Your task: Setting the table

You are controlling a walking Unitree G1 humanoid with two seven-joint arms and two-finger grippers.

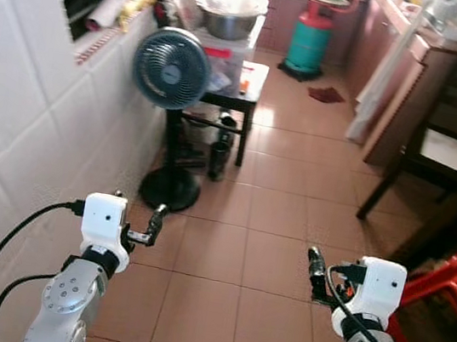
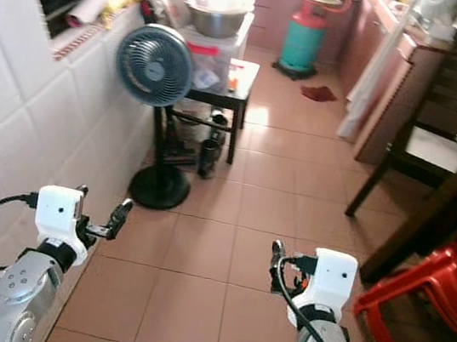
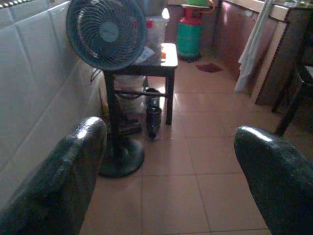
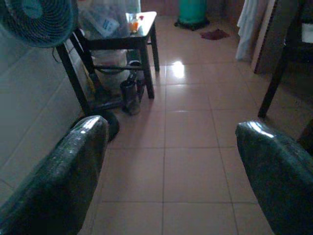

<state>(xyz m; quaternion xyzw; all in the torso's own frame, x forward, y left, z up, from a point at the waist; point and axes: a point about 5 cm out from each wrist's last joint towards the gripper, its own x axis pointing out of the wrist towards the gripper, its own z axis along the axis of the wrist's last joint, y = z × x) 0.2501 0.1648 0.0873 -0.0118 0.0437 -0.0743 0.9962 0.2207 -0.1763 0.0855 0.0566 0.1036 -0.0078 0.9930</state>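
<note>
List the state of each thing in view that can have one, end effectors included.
Left end effector: open, empty, held above the floor.
Right end effector: open, empty, held above the floor.
Pedestal fan: upright beside the tiled wall; running or not, cannot tell.
Gas cylinder: upright on the floor.
Red plastic stool: upright.

I see a narrow kitchen passage with a terracotta tile floor (image 1: pixel 280 230), glossy with a bright reflection far down. White tiled wall (image 1: pixel 8 147) runs along the left. A blue-grey standing fan (image 1: pixel 171 69) is just beside it, its round base on the floor. Behind the fan, a small dark table (image 1: pixel 238 95) carries a metal bowl (image 1: pixel 231 23). A green gas cylinder (image 1: pixel 308 45) stands at the far end. Wooden cabinets (image 1: pixel 396 84) line the right; a dark chair (image 1: pixel 454 127) and red plastic stool (image 1: pixel 451 290) are near right.
</note>
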